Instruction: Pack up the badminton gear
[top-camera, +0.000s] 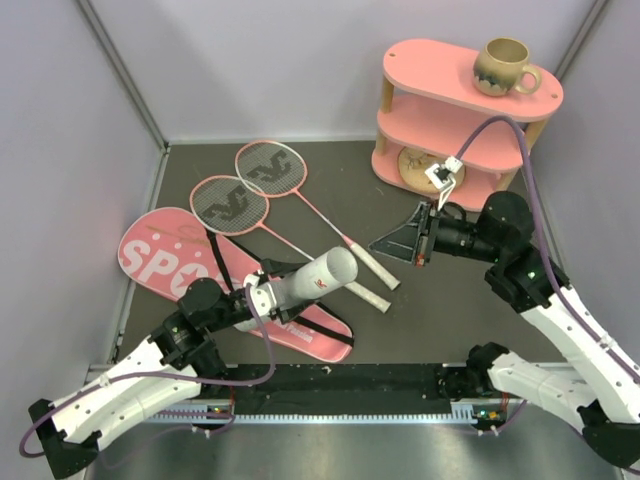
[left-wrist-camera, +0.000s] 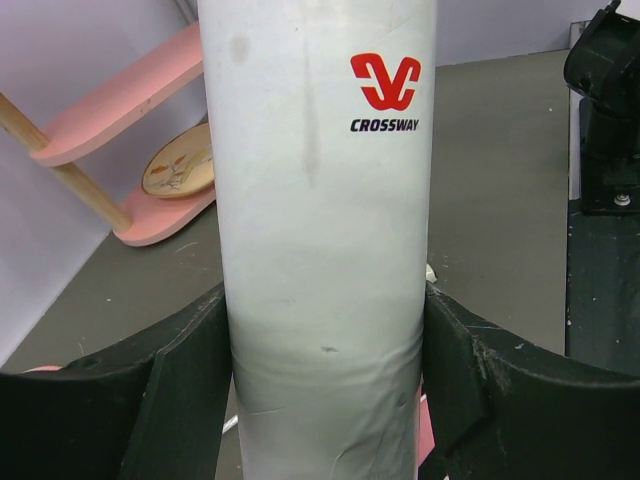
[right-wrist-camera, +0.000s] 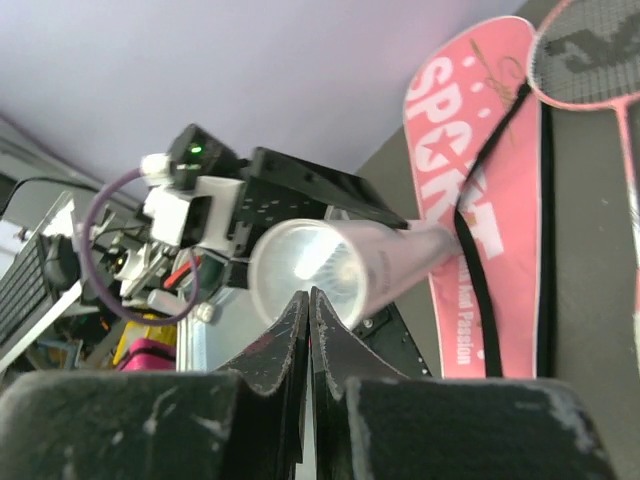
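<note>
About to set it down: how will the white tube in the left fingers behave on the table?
The white tube is a smooth round cylinder, so it will probably roll if laid flat. Its end looks hollow in the right wrist view, so it is likely light and perhaps crushable. Its smooth wall may slip between the left fingers.

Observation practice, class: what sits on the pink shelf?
On the pink shelf's top tier, a beige mug; on its lower tier a round disc, partly hidden behind the right arm.
</note>
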